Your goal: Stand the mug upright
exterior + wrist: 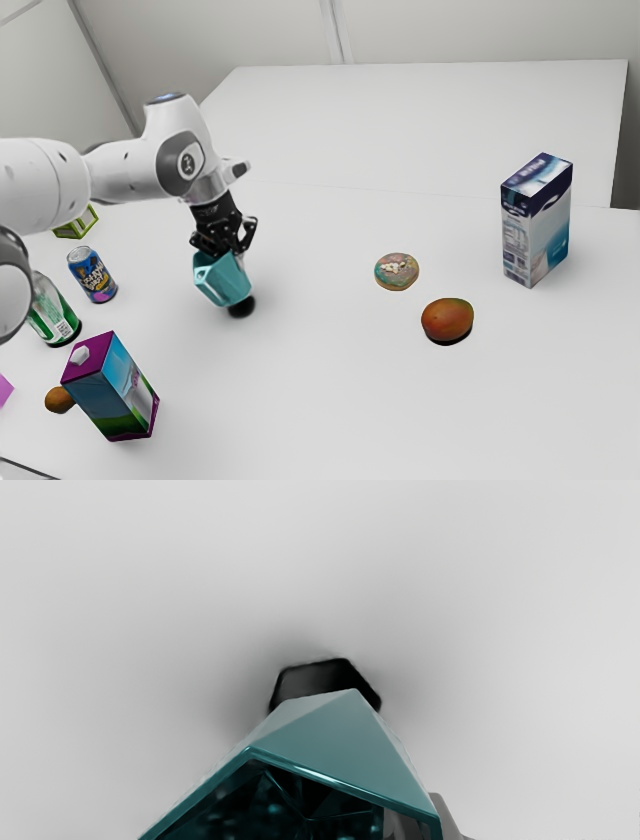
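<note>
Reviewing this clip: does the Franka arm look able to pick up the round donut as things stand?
Probably not right now: the jaws appear closed on the wall of the tilted mug, so it would likely need releasing first. The donut itself lies uncovered.

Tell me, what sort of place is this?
Probably a robot test room, rendered by a simulator: a robot arm holds a tilted teal mug above a white table where a drinks can and a blue-and-white carton stand.

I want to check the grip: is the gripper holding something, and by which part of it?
The gripper holds the tilted teal mug near its rim; whether by wall or handle, I cannot tell.
</note>
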You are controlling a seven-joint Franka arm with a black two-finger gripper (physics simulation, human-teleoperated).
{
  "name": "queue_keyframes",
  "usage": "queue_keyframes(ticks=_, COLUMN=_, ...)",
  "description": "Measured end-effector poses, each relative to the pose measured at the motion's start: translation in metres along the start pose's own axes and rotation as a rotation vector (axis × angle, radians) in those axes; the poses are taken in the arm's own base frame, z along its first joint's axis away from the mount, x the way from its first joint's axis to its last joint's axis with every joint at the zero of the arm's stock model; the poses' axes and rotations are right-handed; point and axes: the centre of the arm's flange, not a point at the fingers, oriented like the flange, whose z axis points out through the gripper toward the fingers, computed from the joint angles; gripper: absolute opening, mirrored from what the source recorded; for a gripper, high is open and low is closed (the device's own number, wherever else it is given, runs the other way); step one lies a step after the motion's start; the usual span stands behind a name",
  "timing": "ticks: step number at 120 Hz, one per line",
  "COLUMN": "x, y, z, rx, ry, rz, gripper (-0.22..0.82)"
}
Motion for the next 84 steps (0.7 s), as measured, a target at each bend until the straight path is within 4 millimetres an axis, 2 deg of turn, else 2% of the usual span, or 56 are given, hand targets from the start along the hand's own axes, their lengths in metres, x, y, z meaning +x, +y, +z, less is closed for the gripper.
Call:
queue_keyframes(ticks=29, x=-0.028, y=0.005, z=0.007, rx=0.039, ry=0.006, rz=-0.103, gripper=-0.18)
queue_keyframes(ticks=52, x=-0.038, y=0.01, z=0.013, rx=0.111, ry=0.035, rz=-0.161, gripper=-0.18)
queue_keyframes(ticks=65, x=-0.045, y=0.013, z=0.024, rx=0.136, ry=0.043, rz=-0.201, gripper=-0.18)
queue_keyframes(ticks=84, x=-0.05, y=0.009, z=0.032, rx=0.145, ry=0.049, rz=-0.282, gripper=-0.18)
